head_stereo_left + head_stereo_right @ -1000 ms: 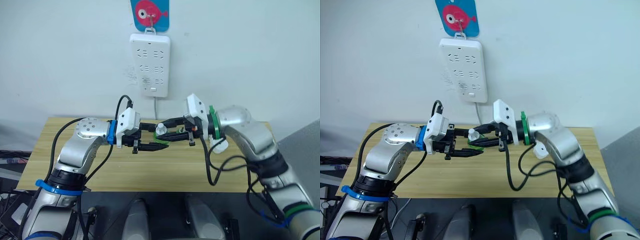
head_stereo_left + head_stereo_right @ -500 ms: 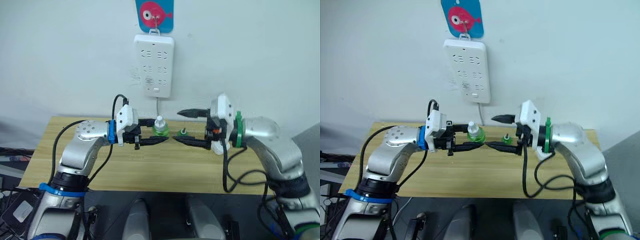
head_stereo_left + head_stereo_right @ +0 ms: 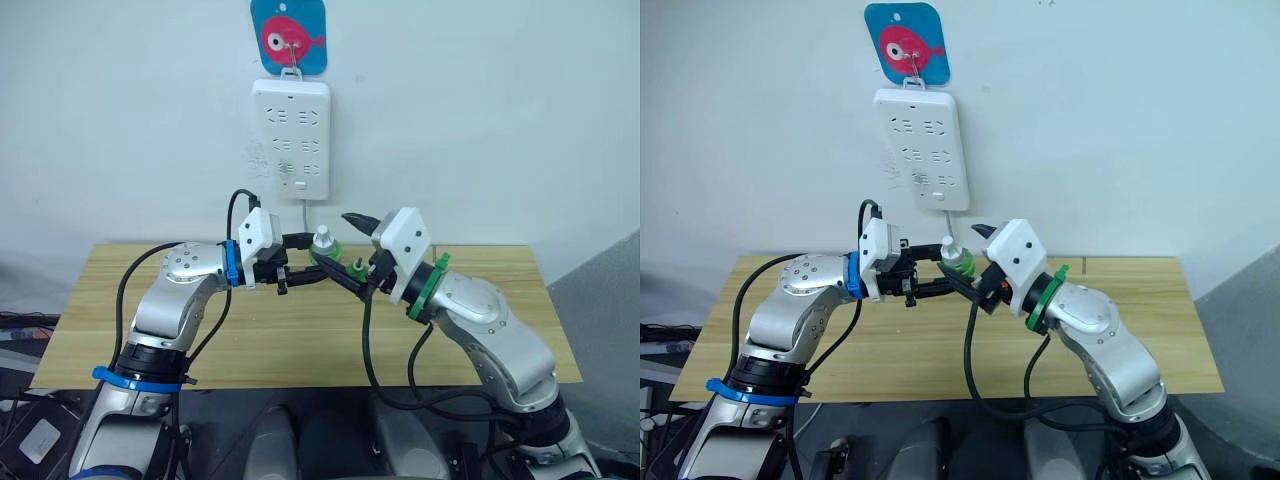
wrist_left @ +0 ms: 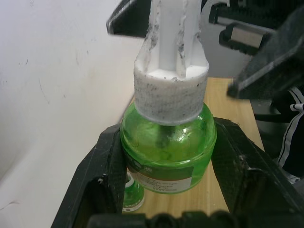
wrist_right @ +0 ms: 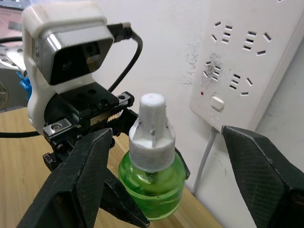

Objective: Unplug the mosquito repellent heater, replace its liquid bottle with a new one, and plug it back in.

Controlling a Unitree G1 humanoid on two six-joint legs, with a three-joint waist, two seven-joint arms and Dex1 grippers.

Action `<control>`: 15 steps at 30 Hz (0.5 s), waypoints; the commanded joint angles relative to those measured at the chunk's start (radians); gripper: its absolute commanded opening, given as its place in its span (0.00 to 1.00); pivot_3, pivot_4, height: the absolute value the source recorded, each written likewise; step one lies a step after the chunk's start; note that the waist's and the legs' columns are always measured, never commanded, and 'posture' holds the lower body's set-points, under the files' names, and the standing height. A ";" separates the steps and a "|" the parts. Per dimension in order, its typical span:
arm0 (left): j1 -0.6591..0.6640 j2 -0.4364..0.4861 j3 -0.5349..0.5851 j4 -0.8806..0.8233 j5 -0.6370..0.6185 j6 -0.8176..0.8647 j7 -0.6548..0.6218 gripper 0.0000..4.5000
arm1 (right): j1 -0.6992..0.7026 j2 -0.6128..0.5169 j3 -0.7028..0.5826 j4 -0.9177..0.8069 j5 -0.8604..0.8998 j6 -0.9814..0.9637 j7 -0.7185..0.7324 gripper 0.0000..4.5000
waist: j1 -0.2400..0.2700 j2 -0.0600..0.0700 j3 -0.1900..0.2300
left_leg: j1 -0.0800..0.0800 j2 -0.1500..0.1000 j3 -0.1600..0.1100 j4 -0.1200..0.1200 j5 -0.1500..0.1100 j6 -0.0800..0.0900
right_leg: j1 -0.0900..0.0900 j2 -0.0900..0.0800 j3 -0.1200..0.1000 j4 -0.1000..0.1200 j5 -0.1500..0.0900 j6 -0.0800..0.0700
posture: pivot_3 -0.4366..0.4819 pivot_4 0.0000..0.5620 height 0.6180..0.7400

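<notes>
The left tool (image 3: pixel 305 262) is clamped on a small bottle (image 4: pixel 167 147) of clear green liquid, its two black fingers (image 4: pixel 102 175) pressed against the round belly. The bottle stands upright, held up off the wooden surface (image 3: pixel 300 345) in front of the wall. A white, tapering cap rises from its neck. A label low on the glass is too blurred to read. The right tool (image 3: pixel 352 250) is spread wide around the bottle without touching it. Behind, a white power strip (image 3: pixel 290 135) hangs under a blue fish tag (image 3: pixel 288 35). Another small green bottle (image 3: pixel 357 267) stands on the surface.
</notes>
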 commanded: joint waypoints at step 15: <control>0.059 0.107 -0.030 -0.180 -0.062 0.049 -0.146 0.50 | -0.237 -0.166 -0.015 0.271 0.208 -0.164 0.600 0.23 | -0.009 0.000 0.000 | 0.000 0.000 0.000 0.000 0.000 0.001 | 0.000 0.000 0.000 0.000 0.000 0.000 | 0.36 0.30 0.87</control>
